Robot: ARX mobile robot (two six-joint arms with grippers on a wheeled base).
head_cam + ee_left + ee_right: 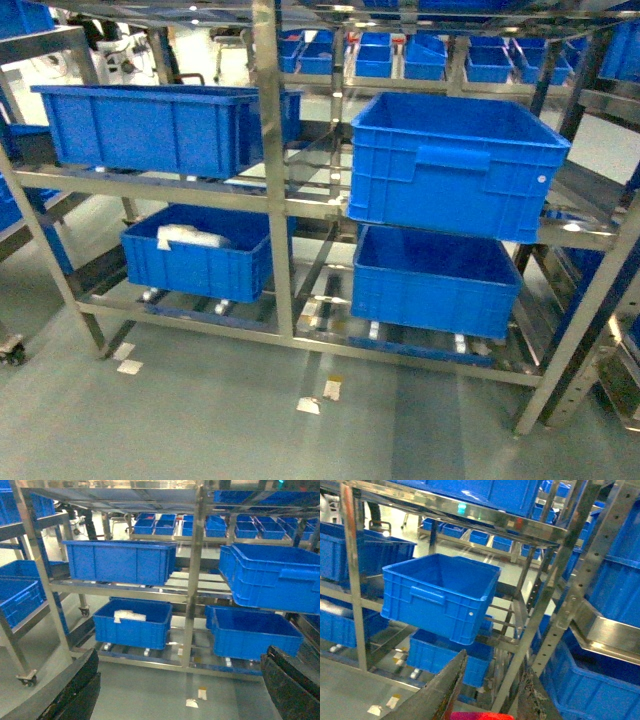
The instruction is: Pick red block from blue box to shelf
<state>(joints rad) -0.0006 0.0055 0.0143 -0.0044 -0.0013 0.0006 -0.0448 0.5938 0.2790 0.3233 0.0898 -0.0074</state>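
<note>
Right hand (487,700): red block (480,715), apparently cropped.

1. The shelf (272,200) stands on the floor (200,420), and its centre post (268,120) is the landmark here.
2. Left of the post, on the upper level, sits a long crate (150,125).
3. Below that crate, on the bottom level, sits a smaller crate (200,255) with a white bag (190,237) inside.
4. Right of the post, a deep crate (450,160) rests on the upper level, jutting forward.
5. Under it sits another crate (435,280).
6. Behind the post, further racks carry small bins (400,55).
7. In front of the post, paper scraps (320,395) lie on the floor.
</note>
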